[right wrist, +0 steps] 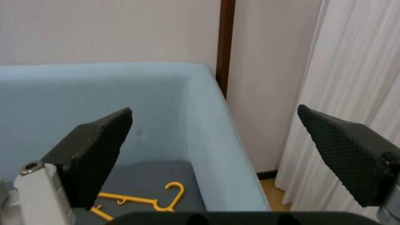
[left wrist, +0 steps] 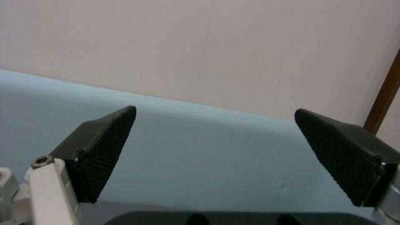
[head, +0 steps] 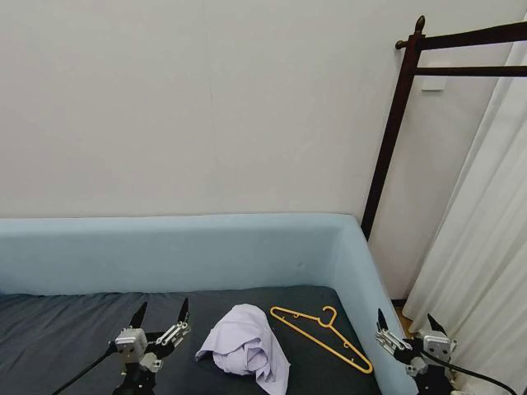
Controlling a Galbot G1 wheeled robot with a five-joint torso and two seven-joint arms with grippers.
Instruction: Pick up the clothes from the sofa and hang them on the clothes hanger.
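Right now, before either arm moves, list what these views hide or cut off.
1. Garment, head view: bunched on itself, so collar and sleeves are unreadable.
2. Clothes rack, head view: top bar runs off the right edge; foot hidden behind the sofa arm.
3. Yellow hanger, right wrist view: cut by the bottom edge and a finger of the right pincer.

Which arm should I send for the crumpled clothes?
Left. The left claw hangs open beside the clothes over the seat; the right claw sits past the sofa's arm, hanger between.
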